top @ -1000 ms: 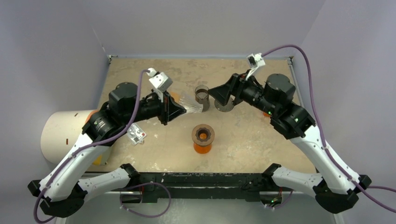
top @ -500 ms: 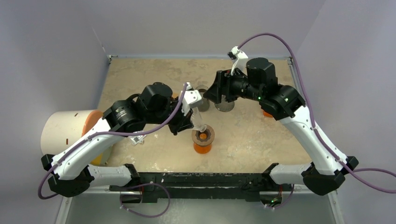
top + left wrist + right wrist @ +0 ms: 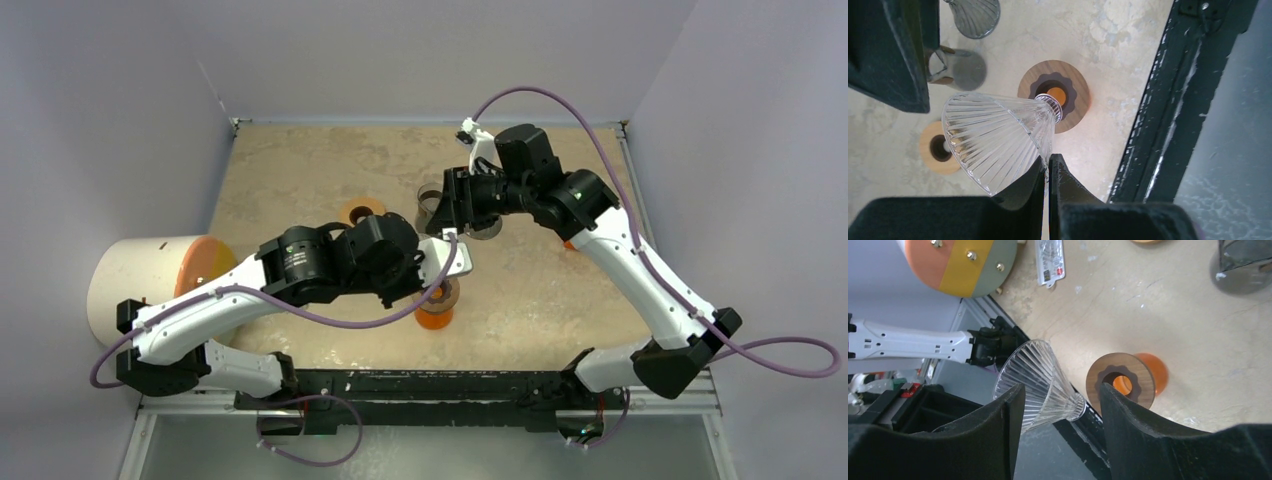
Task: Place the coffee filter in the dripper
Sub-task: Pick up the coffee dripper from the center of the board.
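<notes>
So, the left gripper [image 3: 1048,162] is pinched tight on the rim of the clear glass dripper cone [image 3: 993,140], which has spiral ribs down the wall and a short ringed neck at the narrow end. The cone is held tilted in the air, with the neck aimed at the brown wood-grain ring [image 3: 1075,100] with a scalloped hole. That ring is sat on the orange glass vessel [image 3: 433,320] mid-table. Whether neck and ring are touching can't be told.

The right gripper [image 3: 1060,387] is about half open and closing, with nothing clamped. It's parked by the smoky-grey straight glass cup [image 3: 965,70] and a grey ribbed glass piece [image 3: 975,17]. A second, paler wooden ring [image 3: 930,155] is laid flat on the mottled beige table [image 3: 300,170]. A fat cream cylinder [image 3: 140,280] with an orange end is off the left edge.

Compared with half a second ago, the dripper has been lowered and shifted toward the front of the table. The vessel is now partly covered by the wrist in the top view. The right arm has been pulled in toward the grey cup.

Count: two arms, two wooden rings, one dripper, one orange vessel, one grey cup, one ribbed piece.
</notes>
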You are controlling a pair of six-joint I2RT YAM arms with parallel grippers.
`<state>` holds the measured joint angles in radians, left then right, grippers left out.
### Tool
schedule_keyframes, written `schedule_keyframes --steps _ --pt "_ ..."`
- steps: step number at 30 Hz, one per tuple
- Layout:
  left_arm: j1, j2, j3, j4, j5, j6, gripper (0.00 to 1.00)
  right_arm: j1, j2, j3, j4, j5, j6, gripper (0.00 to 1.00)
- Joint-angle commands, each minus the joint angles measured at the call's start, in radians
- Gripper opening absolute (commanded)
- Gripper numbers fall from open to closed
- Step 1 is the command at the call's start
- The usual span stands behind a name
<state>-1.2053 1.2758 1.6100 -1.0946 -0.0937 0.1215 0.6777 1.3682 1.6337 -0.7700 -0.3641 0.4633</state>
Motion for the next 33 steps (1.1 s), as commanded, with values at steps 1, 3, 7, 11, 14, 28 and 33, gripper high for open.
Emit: schedule_keyframes --steps 1,3,7,11,14,28,33 --pt "-0.044 -0.004 0.014 0.004 -0.145 0.114 0.00 -0.004 0.011 0.017 -0.020 -0.082 0.000 0.58" --pt "-0.056 -0.010 -0.003 0.022 -0.164 0.148 0.00 -0.004 0.017 0.011 -0.020 -0.092 -0.001 0.57" --pt "-0.067 -0.018 -0.027 0.048 -0.172 0.210 0.00 -0.004 0.043 0.023 -0.045 -0.095 -0.019 0.55" --pt "-0.078 -0.010 -0.028 0.047 -0.168 0.237 0.00 -0.004 0.069 0.047 -0.058 -0.088 -0.038 0.52" --pt "-0.082 0.002 -0.025 0.043 -0.173 0.244 0.00 -0.003 0.084 0.060 -0.071 -0.082 -0.048 0.49" --pt "-0.102 0.065 0.009 -0.001 -0.158 0.258 0.00 0.001 0.153 0.121 -0.175 -0.073 -0.118 0.33" --pt "-0.106 0.071 0.016 -0.010 -0.147 0.260 0.00 0.022 0.155 0.110 -0.213 -0.033 -0.163 0.30"
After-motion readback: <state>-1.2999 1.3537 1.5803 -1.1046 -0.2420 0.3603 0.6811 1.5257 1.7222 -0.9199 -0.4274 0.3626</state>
